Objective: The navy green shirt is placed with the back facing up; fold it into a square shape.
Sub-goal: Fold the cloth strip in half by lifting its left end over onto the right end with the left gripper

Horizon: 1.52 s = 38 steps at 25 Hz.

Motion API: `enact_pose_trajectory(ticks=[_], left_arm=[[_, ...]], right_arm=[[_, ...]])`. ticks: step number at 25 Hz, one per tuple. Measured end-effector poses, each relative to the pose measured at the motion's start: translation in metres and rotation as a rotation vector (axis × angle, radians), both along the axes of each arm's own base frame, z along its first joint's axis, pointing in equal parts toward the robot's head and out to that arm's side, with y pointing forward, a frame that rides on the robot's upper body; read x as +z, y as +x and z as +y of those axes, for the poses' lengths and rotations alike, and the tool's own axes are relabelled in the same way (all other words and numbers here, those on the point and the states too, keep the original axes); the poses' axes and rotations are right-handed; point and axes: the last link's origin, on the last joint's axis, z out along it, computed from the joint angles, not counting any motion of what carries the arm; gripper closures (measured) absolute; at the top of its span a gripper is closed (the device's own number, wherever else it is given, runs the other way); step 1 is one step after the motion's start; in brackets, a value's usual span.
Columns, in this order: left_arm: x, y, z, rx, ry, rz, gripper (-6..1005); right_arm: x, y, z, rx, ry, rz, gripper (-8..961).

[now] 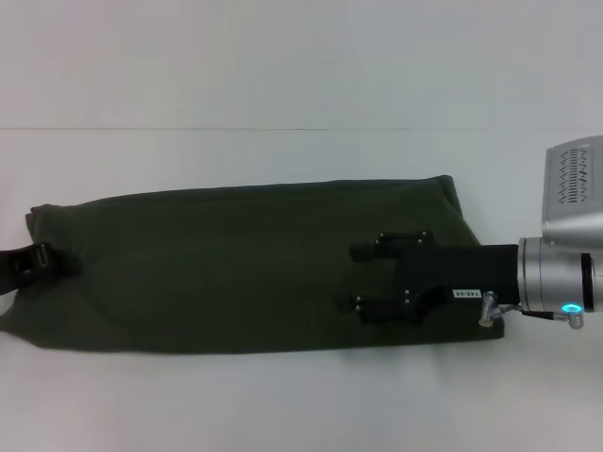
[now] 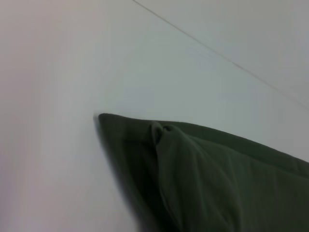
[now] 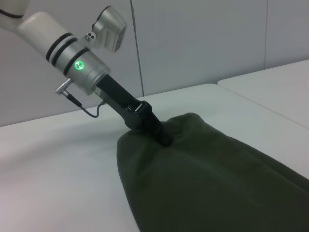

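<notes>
The right claw (image 1: 347, 278) hovers over the right half of the shirt (image 1: 236, 268), its two black fingers (image 1: 363, 252) spread well apart and pointing along the cloth toward the far end, with nothing between them. It reaches in from the right edge of the head view, its silver wrist hanging just off the shirt's right end, so it looks set either to press the fabric flat or to pick a spot for a fold; that is only a judgement.

Over at the other end, the left claw (image 3: 161, 135) is down on the cloth. The right wrist view shows its black fingers closed into a raised pinch of fabric, the cloth bunching up around the tips. In the head view only a dark sliver of it shows at the left edge. The left wrist view shows a puckered ridge of green cloth where it grips, which fits a hold meant to anchor or lift that end.

The shirt itself lies as a long, narrow dark green band stretched left to right across the white counter (image 1: 283, 75), plain side up, no lettering showing. The sides look already turned in, since no sleeves stick out. So the lengthwise folding seems done, and what probably remains is bringing one end over the other to get the square. The risk is the pinched end dragging the band out of line.
</notes>
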Motion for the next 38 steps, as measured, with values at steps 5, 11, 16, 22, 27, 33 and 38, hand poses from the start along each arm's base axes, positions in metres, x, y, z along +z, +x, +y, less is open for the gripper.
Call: enact_pose_trajectory(ticks=[5,11,16,22,27,33,38], left_arm=[[0.015,-0.005,0.000,0.004,-0.007,0.031,882],[0.042,-0.004,0.002,0.011,-0.012,0.024,883],[0.053,0.005,0.005,0.015,-0.015,-0.001,883],[0.058,0.021,0.011,0.030,-0.025,-0.054,883],[0.054,0.042,0.014,0.037,-0.086,-0.131,884],[0.041,0.084,0.024,-0.037,-0.143,-0.268,883],[0.015,0.113,0.027,-0.072,-0.191,-0.430,881]], right_arm=[[0.000,0.001,-0.001,-0.002,0.000,0.000,157],[0.000,0.001,-0.001,0.004,0.001,-0.002,157],[-0.001,0.000,-0.001,0.009,-0.003,-0.007,158],[-0.001,0.001,-0.001,0.008,-0.003,-0.007,158],[-0.003,0.002,-0.003,0.001,-0.008,-0.005,157],[-0.001,0.003,-0.002,-0.010,0.004,0.005,158],[-0.001,0.007,-0.004,-0.022,0.005,0.007,159]])
